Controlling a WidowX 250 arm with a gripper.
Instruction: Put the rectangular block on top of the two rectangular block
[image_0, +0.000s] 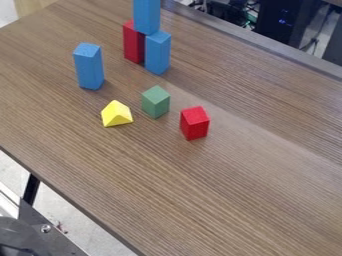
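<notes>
A red rectangular block (132, 44) and a blue rectangular block (157, 52) stand upright side by side near the top of the camera view. Over the pair is another upright blue rectangular block (147, 16), its lower end at their tops and its upper end cut off by the view's edge. It appears to rest across both. To the left, a separate blue rectangular block (89, 67) stands upright on the table.
On the brown table (200, 200), a yellow triangular block (116, 114), a green block (155, 102) and a shorter red block (194, 123) sit nearer than the stack. Dark equipment (284, 22) is beyond the far edge, and a metal plate (47, 230) is at lower left.
</notes>
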